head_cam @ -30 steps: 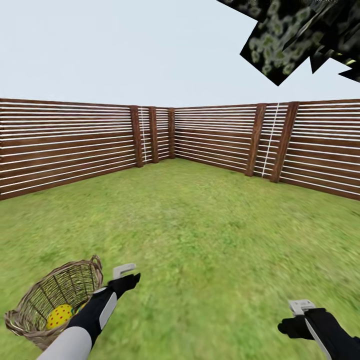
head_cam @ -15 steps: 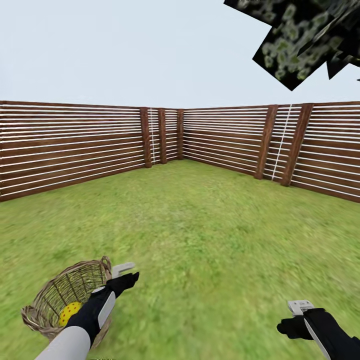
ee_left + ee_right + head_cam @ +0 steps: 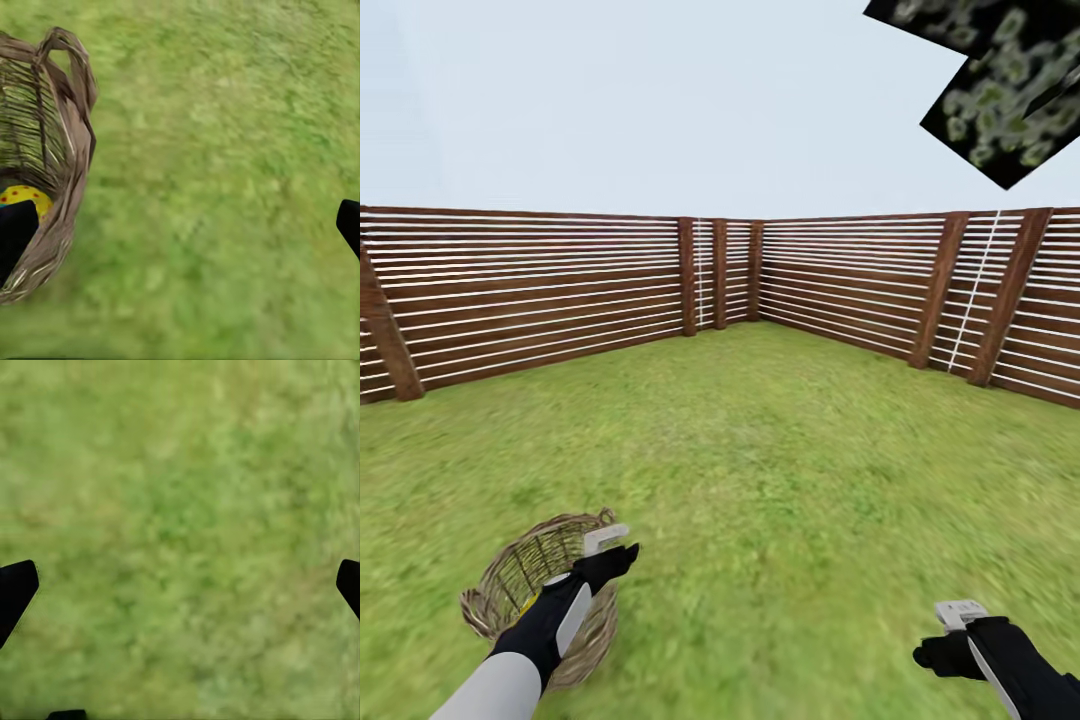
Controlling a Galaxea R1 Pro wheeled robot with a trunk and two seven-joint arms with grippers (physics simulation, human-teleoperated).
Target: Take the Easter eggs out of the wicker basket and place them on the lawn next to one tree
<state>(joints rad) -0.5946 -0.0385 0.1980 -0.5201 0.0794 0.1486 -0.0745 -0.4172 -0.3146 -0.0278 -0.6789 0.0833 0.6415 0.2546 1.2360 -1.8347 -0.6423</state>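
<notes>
The wicker basket (image 3: 525, 585) stands on the lawn (image 3: 780, 470) at the lower left of the head view, partly hidden by my left forearm. In the left wrist view one yellow, red-dotted Easter egg (image 3: 27, 196) lies inside the basket (image 3: 71, 150), half covered by a fingertip; any others are hidden. My left gripper (image 3: 612, 556) hangs just past the basket's rim, open and empty (image 3: 180, 232). Low at the right my right gripper (image 3: 952, 640) is open over bare grass (image 3: 180, 585). The dark, blocky leaf patches of the tree (image 3: 1000, 90) reach in at the top right; its trunk is out of view.
A brown slatted wooden fence (image 3: 560, 290) with upright posts (image 3: 687, 276) closes the lawn on the left, far and right sides, meeting in a corner straight ahead. Open grass lies between me and the fence.
The whole head view has shifted right, so the camera has turned left. The basket now shows closer to the middle, under my left forearm. Both grippers hold the same pose.
</notes>
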